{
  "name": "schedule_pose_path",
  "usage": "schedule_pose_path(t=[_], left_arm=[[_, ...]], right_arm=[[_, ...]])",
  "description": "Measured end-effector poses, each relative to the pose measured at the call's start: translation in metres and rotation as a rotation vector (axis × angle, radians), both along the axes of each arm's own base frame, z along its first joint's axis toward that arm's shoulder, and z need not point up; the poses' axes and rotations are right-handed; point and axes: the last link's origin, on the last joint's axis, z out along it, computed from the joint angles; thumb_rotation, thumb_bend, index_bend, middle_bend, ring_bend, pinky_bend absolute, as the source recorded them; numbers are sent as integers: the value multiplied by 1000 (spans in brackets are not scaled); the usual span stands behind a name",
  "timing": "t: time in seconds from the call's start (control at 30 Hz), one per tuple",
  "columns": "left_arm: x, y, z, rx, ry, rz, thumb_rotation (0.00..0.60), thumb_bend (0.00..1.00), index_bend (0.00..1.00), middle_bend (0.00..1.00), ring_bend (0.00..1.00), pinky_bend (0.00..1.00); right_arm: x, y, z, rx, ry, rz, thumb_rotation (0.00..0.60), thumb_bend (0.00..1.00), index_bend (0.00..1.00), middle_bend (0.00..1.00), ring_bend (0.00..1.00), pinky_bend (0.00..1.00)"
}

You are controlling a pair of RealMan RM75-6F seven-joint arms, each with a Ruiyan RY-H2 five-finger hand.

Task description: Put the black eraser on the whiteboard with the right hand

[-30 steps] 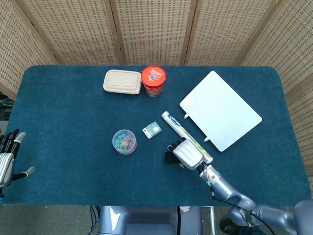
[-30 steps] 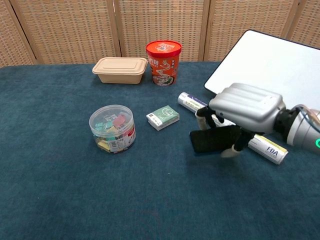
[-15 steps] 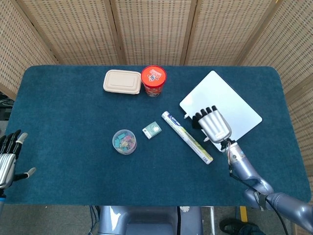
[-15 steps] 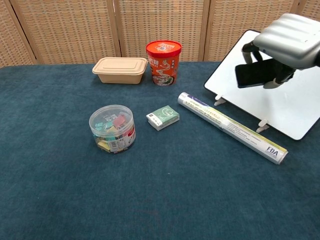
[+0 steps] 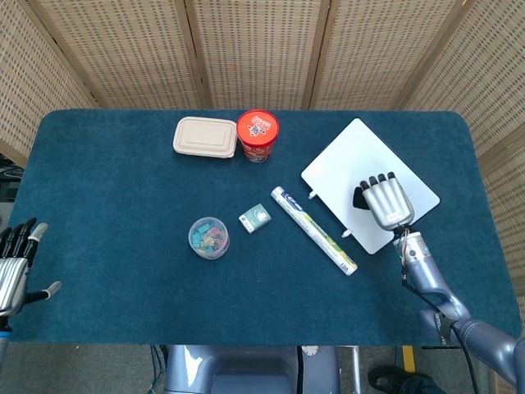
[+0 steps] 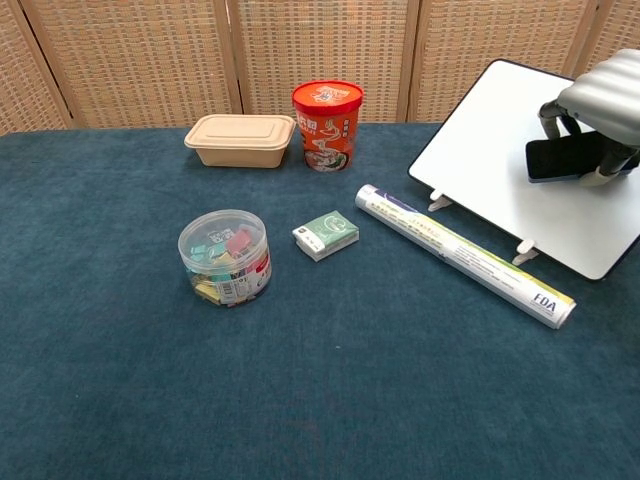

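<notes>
My right hand (image 5: 388,203) (image 6: 603,100) hovers over the white whiteboard (image 5: 353,168) (image 6: 500,140) at the right of the table and holds the black eraser (image 5: 360,198) (image 6: 562,158) between thumb and fingers. In the chest view the eraser hangs a little above the board's surface, roughly level. My left hand (image 5: 12,267) shows at the far left edge of the head view, off the table, fingers spread and holding nothing.
A long white roll (image 5: 312,230) (image 6: 462,254) lies diagonally just left of the board. A small green box (image 5: 255,217) (image 6: 326,234), a clear tub of clips (image 5: 208,237) (image 6: 225,257), a red cup (image 5: 257,135) (image 6: 327,125) and a beige lidded container (image 5: 205,136) (image 6: 240,139) stand further left.
My right hand carried the eraser up from beside the roll and rightward over the whiteboard, now further onto the board and lower. The left hand has not moved.
</notes>
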Motion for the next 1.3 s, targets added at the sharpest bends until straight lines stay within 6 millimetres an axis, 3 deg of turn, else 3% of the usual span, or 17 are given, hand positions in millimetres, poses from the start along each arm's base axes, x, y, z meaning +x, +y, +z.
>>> schedule_pose_path(t=[0.1, 0.23, 0.3, 0.67, 0.9, 0.97, 1.13, 1.2, 1.3], left_arm=[[0, 0, 1, 3, -2, -1, 600, 0, 0, 0, 0, 0], [0, 0, 2, 3, -4, 1, 600, 0, 0, 0, 0, 0], [0, 1, 2, 3, -5, 3, 600, 0, 0, 0, 0, 0], [0, 0, 3, 4, -6, 1, 600, 0, 0, 0, 0, 0], [0, -1, 4, 2, -8, -2, 600, 0, 0, 0, 0, 0], [0, -2, 4, 1, -9, -4, 600, 0, 0, 0, 0, 0], [1, -4, 5, 5, -14, -13, 600, 0, 0, 0, 0, 0], [2, -5, 5, 7, -15, -17, 600, 0, 0, 0, 0, 0], [2, -7, 6, 8, -16, -24, 600, 0, 0, 0, 0, 0]], right_arm=[[-4, 0, -1, -1, 3, -6, 600, 211, 395, 356, 467, 528], [-8, 0, -2, 6, -8, -21, 600, 131, 124, 52, 185, 524], [-9, 0, -1, 3, -16, -34, 600, 113, 86, 6, 116, 508], [-7, 5, 6, -22, -24, -19, 600, 105, 80, 0, 87, 496], [5, 21, 23, -25, -104, 29, 600, 105, 80, 0, 86, 483], [9, 30, 32, -21, -138, 45, 600, 96, 80, 0, 71, 413], [14, 69, 56, 14, -273, 60, 600, 0, 11, 0, 0, 67], [10, 86, 65, 34, -325, 49, 600, 0, 0, 0, 0, 8], [-11, 118, 81, 62, -378, -5, 600, 0, 0, 0, 0, 0]])
